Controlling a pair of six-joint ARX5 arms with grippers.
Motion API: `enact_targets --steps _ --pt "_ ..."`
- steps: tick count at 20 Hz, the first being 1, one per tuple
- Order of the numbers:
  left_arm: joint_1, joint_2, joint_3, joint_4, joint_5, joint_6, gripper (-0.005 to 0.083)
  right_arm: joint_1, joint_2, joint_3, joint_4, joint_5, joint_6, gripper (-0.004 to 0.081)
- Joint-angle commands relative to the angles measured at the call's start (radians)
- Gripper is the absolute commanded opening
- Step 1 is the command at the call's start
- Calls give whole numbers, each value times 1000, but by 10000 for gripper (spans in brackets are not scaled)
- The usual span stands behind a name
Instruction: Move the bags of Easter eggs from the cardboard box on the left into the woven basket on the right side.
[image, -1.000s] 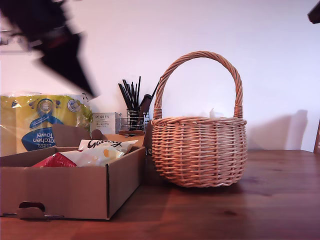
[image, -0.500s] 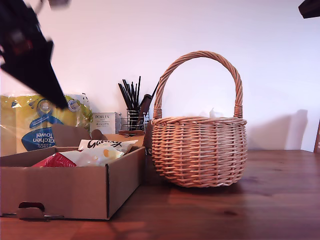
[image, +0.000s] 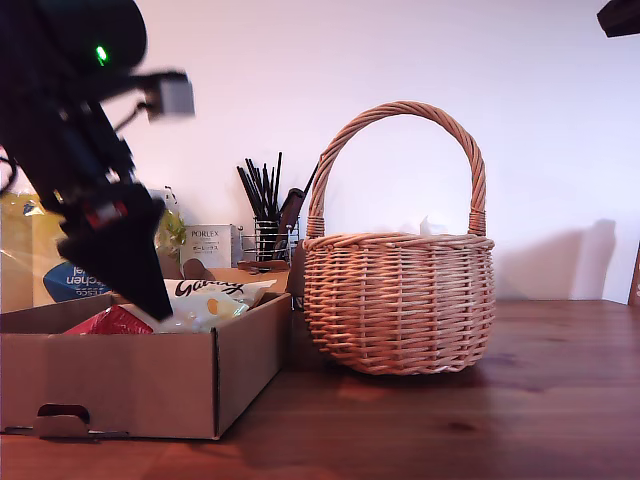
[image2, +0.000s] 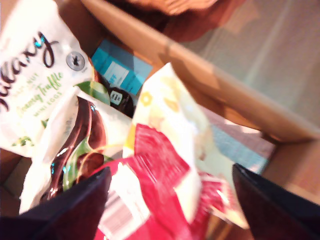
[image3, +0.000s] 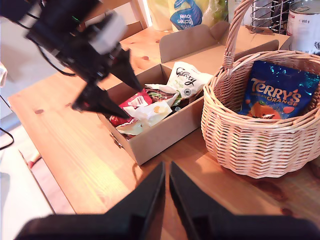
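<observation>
Red bag (image2: 150, 200) between first claw (image2: 170, 200) jaws (open).

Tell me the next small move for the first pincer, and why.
Probably lower my first pincer slightly and close on the red bag: it hangs open directly over that bag inside the cardboard box, with nothing gripped yet.

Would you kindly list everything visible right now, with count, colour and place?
cardboard box: one, brown, exterior view's left
sweet bags: several, red, cream, green, inside the box
basket: one, tan wicker, beside the box
blue bag: one, inside the basket
towel pack: one, yellow and blue, behind the box
white box: one, by the wall
wire holder: one, black, holding dark utensils
table: one, brown wood
my first gripper: open over the bags
my second gripper: shut, above the table
</observation>
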Motion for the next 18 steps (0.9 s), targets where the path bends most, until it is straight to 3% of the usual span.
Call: enact_targets --steps 1,5,10,12,16,18 --pt "0 32 -16 23 -13 1 748 5 2 5 2 -8 -7 -12" --pt "0 96 -16 29 -80 0 747 5 2 5 3 -8 -7 -12" --pt "0 135 -16 35 -85 -3 729 5 2 5 5 -7 -8 -12" --pt "0 135 -16 35 -85 -3 609 5 2 5 5 -7 -8 -12" --pt "0 135 -16 32 -84 -2 170 5 2 5 5 -6 -8 -12" --pt "0 135 -14 31 -85 0 98 5 2 5 5 -6 -9 -12"
